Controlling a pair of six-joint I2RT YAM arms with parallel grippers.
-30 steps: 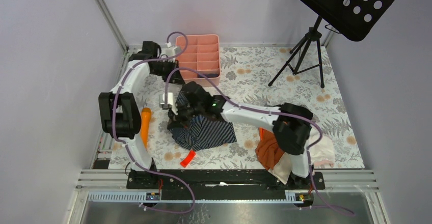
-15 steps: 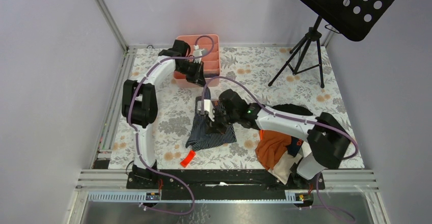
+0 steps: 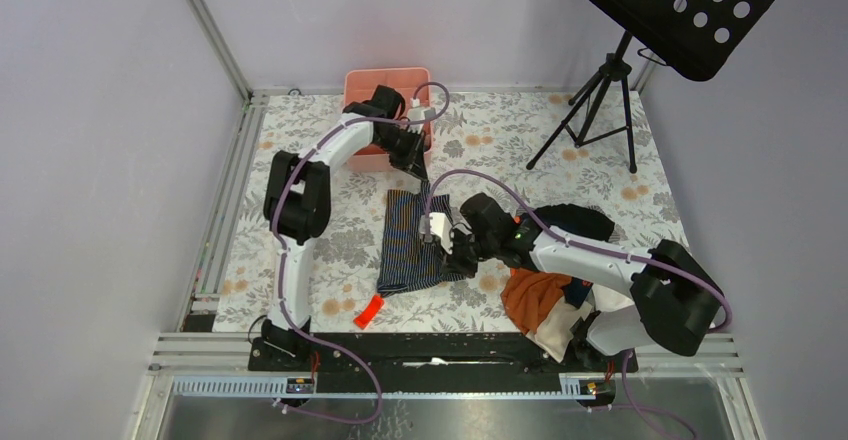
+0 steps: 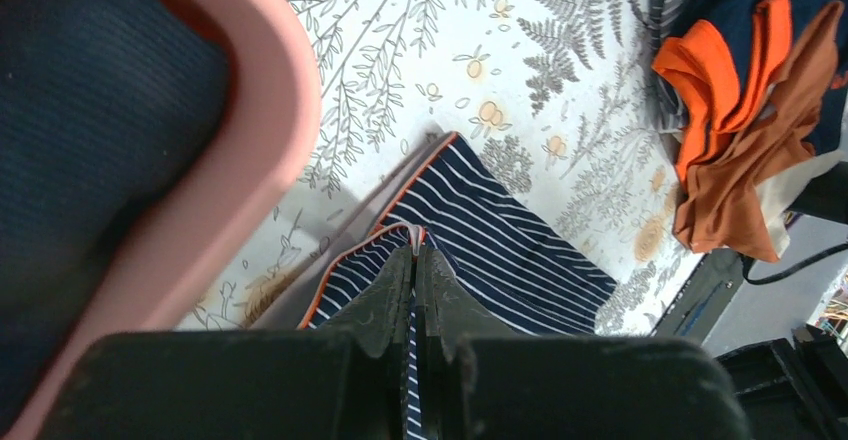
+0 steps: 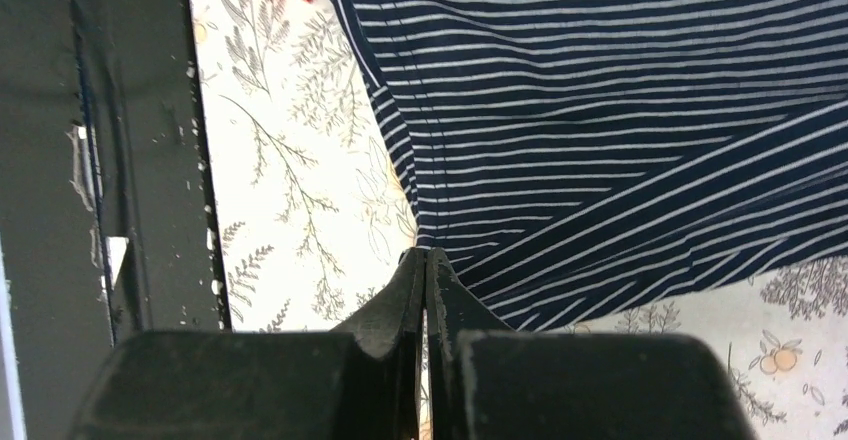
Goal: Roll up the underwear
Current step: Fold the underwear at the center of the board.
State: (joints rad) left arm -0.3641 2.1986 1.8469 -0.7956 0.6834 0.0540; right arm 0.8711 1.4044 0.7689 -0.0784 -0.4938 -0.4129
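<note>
Pinching the far end of the striped underwear point(image 3: 408, 245), the left gripper point(image 3: 420, 168) is closed on its orange-trimmed edge, just beside the pink tray point(image 3: 352, 85). From that end the cloth's long axis runs toward the near side of the table point(image 3: 330, 230). The right gripper point(image 3: 443, 247) is clamped on the cloth's right-hand edge, and looks nearer the bulk of it, so probably better placed to start the roll; the orange garment point(image 3: 530, 295) lies further right
</note>
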